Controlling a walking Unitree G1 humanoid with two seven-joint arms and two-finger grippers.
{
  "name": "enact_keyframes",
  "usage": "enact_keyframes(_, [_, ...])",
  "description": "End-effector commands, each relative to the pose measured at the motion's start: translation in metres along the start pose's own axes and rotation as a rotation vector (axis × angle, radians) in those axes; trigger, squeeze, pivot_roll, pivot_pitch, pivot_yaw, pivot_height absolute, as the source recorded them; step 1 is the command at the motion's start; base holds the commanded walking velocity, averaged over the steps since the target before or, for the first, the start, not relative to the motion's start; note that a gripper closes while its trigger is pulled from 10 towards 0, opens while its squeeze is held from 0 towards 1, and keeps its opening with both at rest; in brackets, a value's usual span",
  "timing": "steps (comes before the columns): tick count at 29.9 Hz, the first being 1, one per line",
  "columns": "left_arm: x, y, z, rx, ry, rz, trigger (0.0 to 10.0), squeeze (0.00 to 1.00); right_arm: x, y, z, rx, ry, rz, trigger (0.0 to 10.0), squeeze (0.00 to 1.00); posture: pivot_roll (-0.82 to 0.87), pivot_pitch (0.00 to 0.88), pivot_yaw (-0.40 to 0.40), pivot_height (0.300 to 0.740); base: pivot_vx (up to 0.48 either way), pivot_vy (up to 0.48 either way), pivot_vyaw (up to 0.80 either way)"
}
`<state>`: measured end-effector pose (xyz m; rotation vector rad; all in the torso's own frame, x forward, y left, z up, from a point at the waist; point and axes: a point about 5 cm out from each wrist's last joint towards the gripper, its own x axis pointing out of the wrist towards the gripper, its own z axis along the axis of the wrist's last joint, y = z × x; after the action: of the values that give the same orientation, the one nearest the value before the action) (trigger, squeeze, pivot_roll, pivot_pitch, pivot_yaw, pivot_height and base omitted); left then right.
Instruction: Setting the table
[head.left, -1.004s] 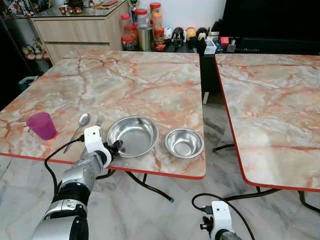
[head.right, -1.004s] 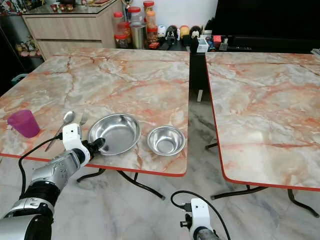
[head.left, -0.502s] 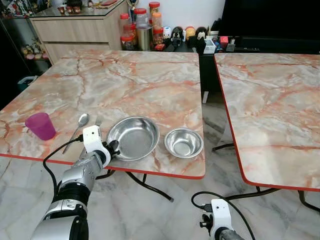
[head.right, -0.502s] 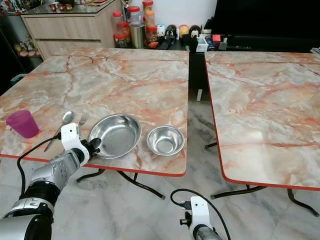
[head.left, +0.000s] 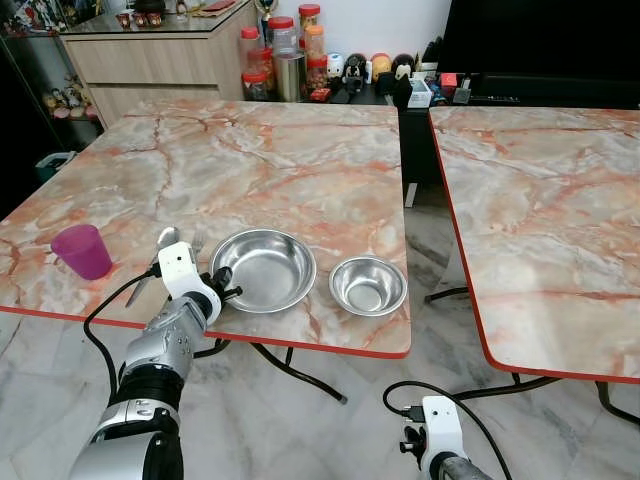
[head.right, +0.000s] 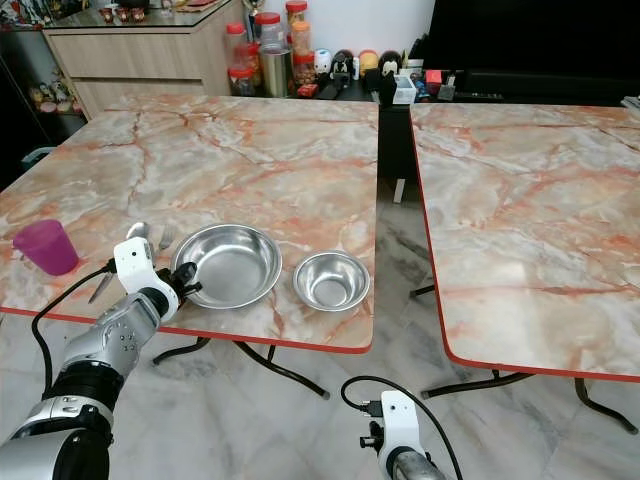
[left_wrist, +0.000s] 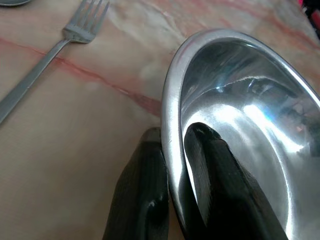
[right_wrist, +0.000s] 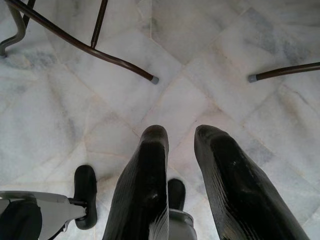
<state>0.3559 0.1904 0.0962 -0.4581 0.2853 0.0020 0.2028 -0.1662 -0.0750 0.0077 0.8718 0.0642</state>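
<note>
A large steel bowl (head.left: 265, 268) sits near the front edge of the marble table (head.left: 260, 150). My left gripper (head.left: 222, 283) is shut on its left rim, one finger (left_wrist: 210, 165) inside the bowl and the other outside. A smaller steel bowl (head.left: 368, 285) stands just right of it. To the left lie a fork (left_wrist: 75, 30) and a spoon (head.left: 165, 240), with a purple cup (head.left: 82, 250) further left. My right gripper (right_wrist: 180, 132) hangs low over the floor, open with nothing between its fingers.
A second marble table (head.left: 540, 200) stands to the right across a narrow gap. Jars (head.left: 285, 55) and small items crowd a low shelf behind the tables, beside a wooden cabinet (head.left: 150, 55). Table legs (right_wrist: 80, 40) cross the marble floor below.
My left gripper has shifted slightly left and away from me, holding the large bowl's rim, and the bowl has slid a little left with it. The right arm has not moved.
</note>
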Motion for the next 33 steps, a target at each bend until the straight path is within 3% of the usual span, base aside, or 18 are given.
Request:
enact_keyframes(1, [-0.002,-0.005,0.019,-0.043,-0.127,-0.035,0.0,0.00,0.000,0.000,0.001,-0.008,0.003,0.003,10.0,0.00,0.04,0.000,0.006,0.740,0.000,0.000,0.00])
enact_keyframes(3, [-0.005,-0.011,0.032,-0.098,-0.240,-0.080,0.0,0.00,0.000,0.000,0.001,-0.009,0.003,0.003,10.0,0.00,0.03,0.000,0.004,0.740,0.000,0.000,0.00])
enact_keyframes(4, [-0.008,-0.016,0.044,-0.123,-0.340,-0.096,3.9,0.00,0.000,0.000,0.001,-0.011,0.002,0.004,10.0,0.00,0.03,0.000,0.004,0.740,0.000,0.000,0.00])
enact_keyframes(5, [-0.009,-0.019,0.047,-0.122,-0.371,-0.101,10.0,0.00,0.000,0.000,0.001,-0.012,0.001,0.005,10.0,0.00,0.03,0.000,-0.001,0.740,0.000,0.000,0.00])
enact_keyframes(13, [-0.011,-0.035,0.052,-0.103,-0.471,-0.107,10.0,0.00,0.000,-0.002,0.003,-0.015,-0.002,0.004,10.0,0.00,0.02,0.000,-0.003,0.740,0.000,0.000,0.00])
enact_keyframes(15, [-0.013,-0.039,0.050,-0.019,-0.508,-0.076,10.0,0.00,0.000,-0.003,0.004,-0.015,-0.008,0.001,10.0,0.00,0.02,0.000,-0.004,0.740,0.000,-0.150,0.00])
enact_keyframes(18, [-0.015,-0.039,0.050,0.021,-0.535,-0.048,10.0,0.00,0.000,-0.005,0.004,-0.015,-0.011,-0.001,10.0,0.00,0.02,0.000,-0.004,0.740,0.000,-0.328,0.00])
enact_keyframes(33, [-0.016,-0.035,0.055,0.043,-0.580,-0.019,10.0,0.00,-0.001,-0.008,0.000,-0.023,0.006,-0.009,10.0,0.00,0.01,0.000,-0.008,0.740,0.000,-0.343,0.00])
